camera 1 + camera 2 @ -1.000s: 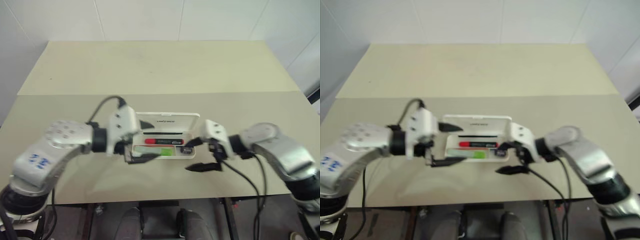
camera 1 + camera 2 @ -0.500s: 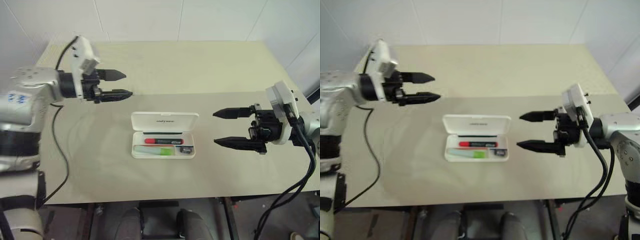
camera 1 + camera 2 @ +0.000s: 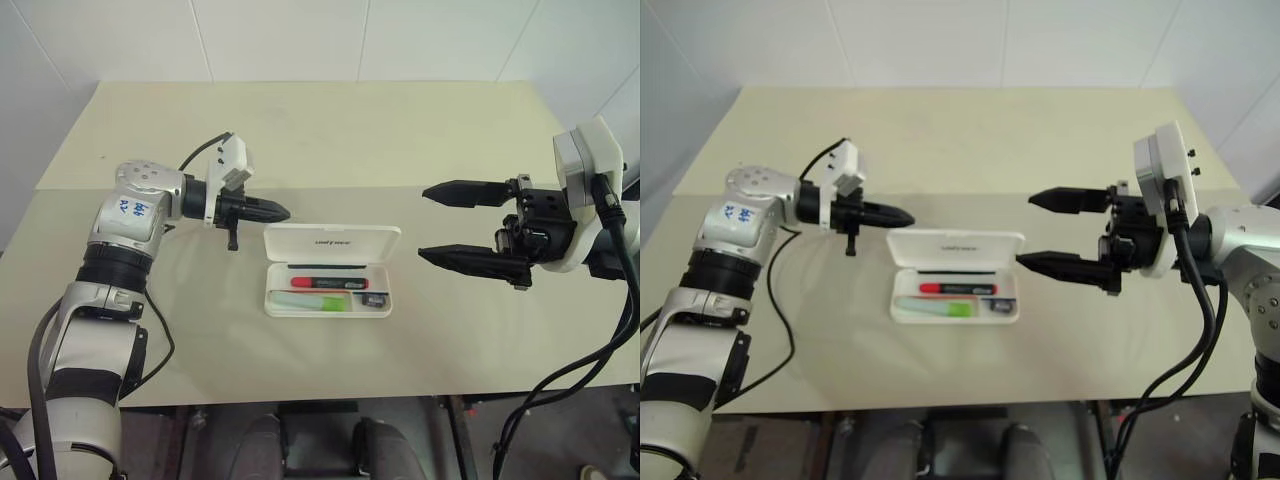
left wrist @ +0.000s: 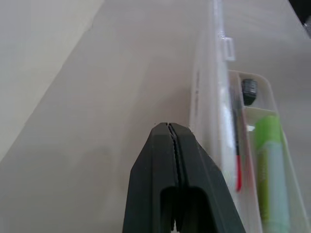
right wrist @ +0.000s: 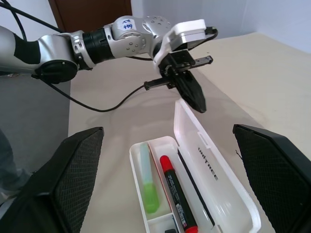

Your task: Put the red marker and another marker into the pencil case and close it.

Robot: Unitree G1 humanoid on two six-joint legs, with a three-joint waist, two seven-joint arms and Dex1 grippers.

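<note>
Beige table [image 3: 300,130] (open pencil case [image 3: 328,270])

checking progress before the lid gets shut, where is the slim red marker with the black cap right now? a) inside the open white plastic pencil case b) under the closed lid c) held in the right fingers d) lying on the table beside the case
a: the slim red marker lies inside the open white plastic pencil case, beside the lime-green highlighter.

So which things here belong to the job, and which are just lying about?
Job:
- red marker, in the case
- green highlighter, in the case
- pencil case, lid open
- left tool, shut, by the lid

Lying about:
- small dark cylinder, in the case
</note>
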